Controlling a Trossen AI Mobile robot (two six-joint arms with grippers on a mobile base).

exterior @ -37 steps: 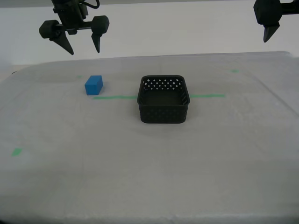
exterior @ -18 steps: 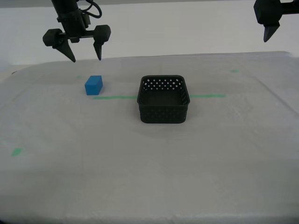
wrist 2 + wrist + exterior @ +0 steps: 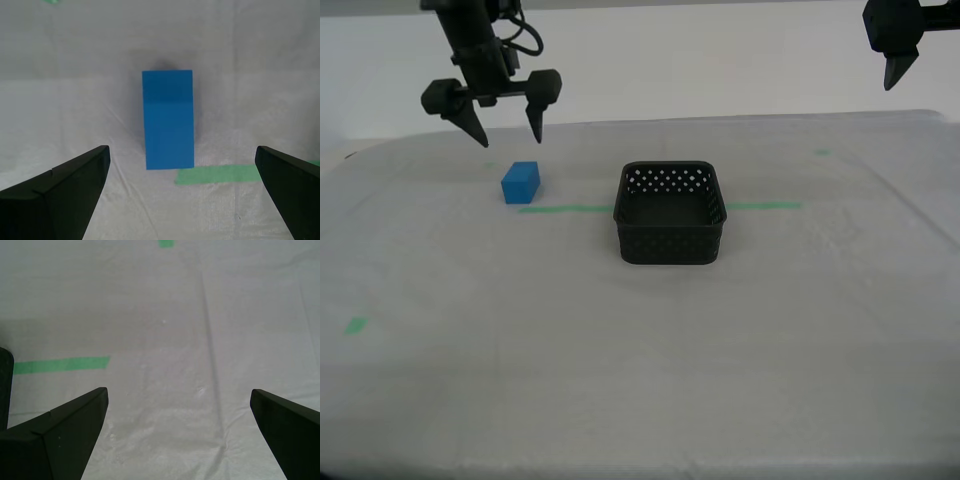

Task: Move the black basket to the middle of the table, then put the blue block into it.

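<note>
1. The table (image 3: 640, 380) is covered in a pale grey-white cloth with light wrinkles, and a plain whitish wall is seen behind it.
2. A long green tape strip (image 3: 570, 209) is laid across the middle, running behind the black basket (image 3: 670, 213); smaller green marks are spotted near the edges, one of them (image 3: 356, 325) toward the exterior view's left.
3. The basket is seen upright around the table's centre, with nothing visible inside.
4. The blue block (image 3: 520, 182) is sat on the cloth toward the exterior view's left of the basket, well apart from it, just behind the strip.
5. My second gripper (image 3: 503, 123) is held above and a bit behind the block, fingers pointed down, spread wide, nothing gripped. In the second wrist view the block (image 3: 167, 119) is framed between the two fingertips (image 3: 75, 185).
6. My first gripper (image 3: 898, 55) is parked high at the exterior view's right, partly cut off; its wrist view shows wide-apart fingers (image 3: 70, 430) over bare cloth, nothing held.
</note>
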